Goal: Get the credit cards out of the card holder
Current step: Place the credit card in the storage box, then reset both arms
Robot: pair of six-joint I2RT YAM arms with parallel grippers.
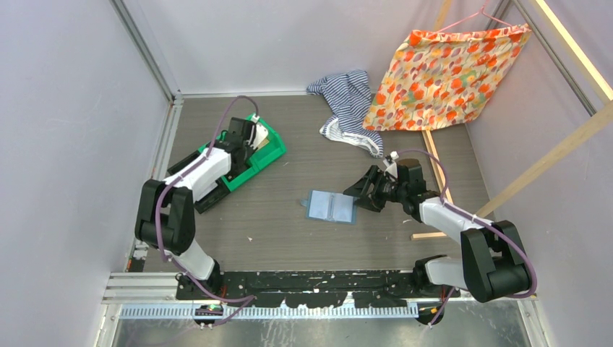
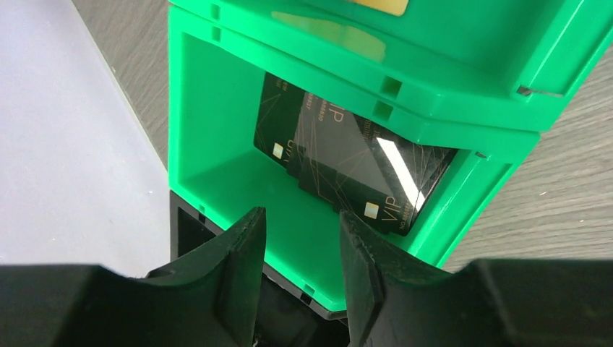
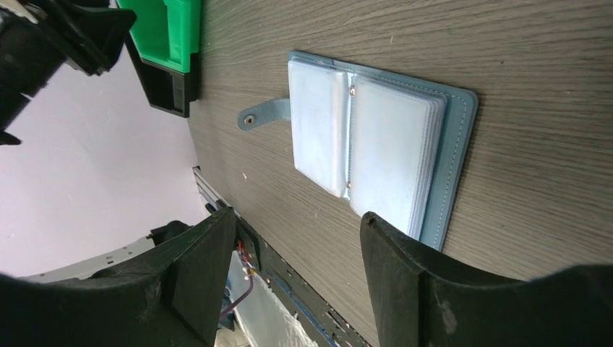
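The left gripper (image 2: 302,267), parted and empty, hovers over glossy black credit cards (image 2: 347,163) lying in the far-left green plastic bin (image 2: 217,166); the right gripper (image 1: 365,194), spread-jawed and empty just right of the soft slate-blue card holder (image 1: 331,207) mid-table, should pin it flat before any further pull.

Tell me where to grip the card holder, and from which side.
The card holder lies open and flat, its blue border jutting beyond the clear sleeves; probably pinch that border on the edge nearest the right pincer, coming in low from that side.
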